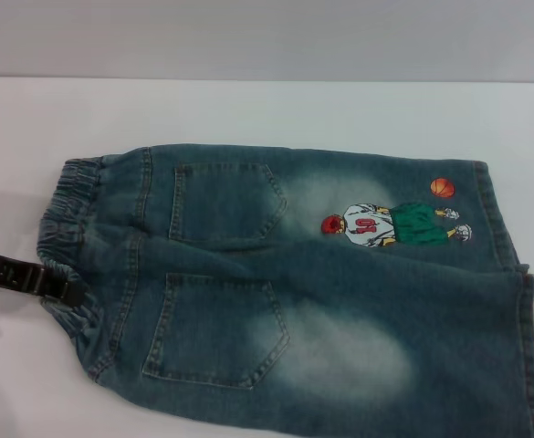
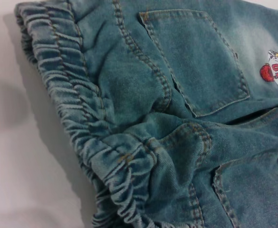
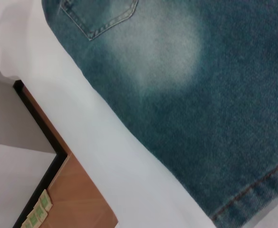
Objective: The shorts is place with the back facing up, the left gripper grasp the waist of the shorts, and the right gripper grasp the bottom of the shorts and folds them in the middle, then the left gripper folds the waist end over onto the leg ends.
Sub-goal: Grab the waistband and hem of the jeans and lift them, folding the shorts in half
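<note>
The shorts lie flat on the white table with the back up, showing two patch pockets and the embroidered player with an orange ball. The ruffled waist of the shorts is at the left; the leg ends are at the right. My left gripper reaches in from the left and meets the near part of the waistband, where the fabric bunches. In the left wrist view the gathered waist runs down the left part of the frame. The right wrist view shows a denim leg and the bottom of the shorts.
The white table extends beyond the shorts at the back and left. In the right wrist view the table's front edge runs close beside the near leg, with a black-edged brown board below it.
</note>
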